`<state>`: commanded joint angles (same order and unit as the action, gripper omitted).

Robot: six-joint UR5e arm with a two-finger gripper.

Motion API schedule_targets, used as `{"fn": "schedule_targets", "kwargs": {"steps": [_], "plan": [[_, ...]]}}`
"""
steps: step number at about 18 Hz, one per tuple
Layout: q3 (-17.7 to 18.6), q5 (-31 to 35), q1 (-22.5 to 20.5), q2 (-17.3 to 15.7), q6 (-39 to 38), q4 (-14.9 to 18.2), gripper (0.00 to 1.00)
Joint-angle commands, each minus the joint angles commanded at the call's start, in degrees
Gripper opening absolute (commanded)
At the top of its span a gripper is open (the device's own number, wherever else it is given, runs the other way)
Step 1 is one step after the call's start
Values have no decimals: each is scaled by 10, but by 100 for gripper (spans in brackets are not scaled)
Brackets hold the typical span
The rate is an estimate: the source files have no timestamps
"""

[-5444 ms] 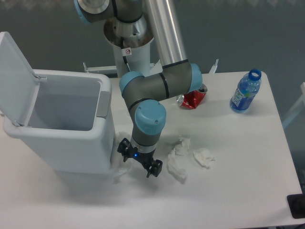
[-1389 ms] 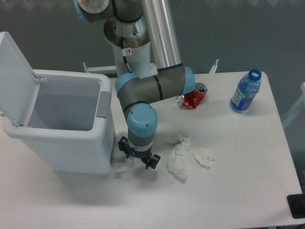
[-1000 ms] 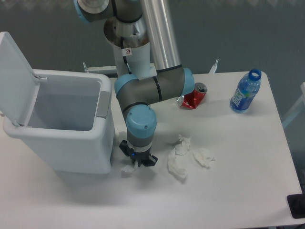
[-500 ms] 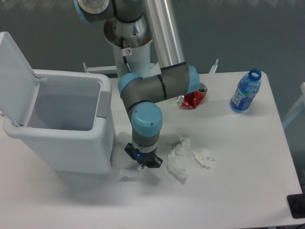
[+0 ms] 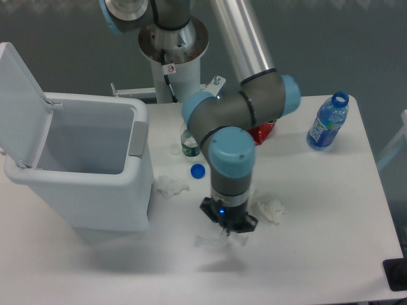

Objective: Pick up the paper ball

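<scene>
My pincer (image 5: 227,230) is hanging clenched on a paper ball (image 5: 213,239) above open bench (image 5: 318,254); two more wads (image 5: 170,186) are lying nearby.

gripper (image 5: 227,230) points down over the table (image 5: 331,254), jaws drawn together on a paper ball (image 5: 210,241). open bin (image 5: 82,165) at left; crumpled paper (image 5: 170,186) beside it; blue cap (image 5: 198,170), water bottle (image 5: 327,122) behind.

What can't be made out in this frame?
- Gripper: whether its fingers pinch the paper ball or only hang over it; both blurred.
- Red can: mostly behind the arm.
- Small bottle: partly hidden by the arm's elbow.
- Bin floor: out of sight behind its wall.
</scene>
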<state>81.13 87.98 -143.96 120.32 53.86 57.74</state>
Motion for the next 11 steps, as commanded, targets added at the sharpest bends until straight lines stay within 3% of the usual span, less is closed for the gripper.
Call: {"fn": "schedule_targets", "kwargs": {"steps": [3, 6, 11], "plan": [[-34, 1, -23, 1, 98, 10, 0], [-65, 22, -31, 0, 157, 56, 0], [-98, 43, -41, -5, 193, 105, 0]]}}
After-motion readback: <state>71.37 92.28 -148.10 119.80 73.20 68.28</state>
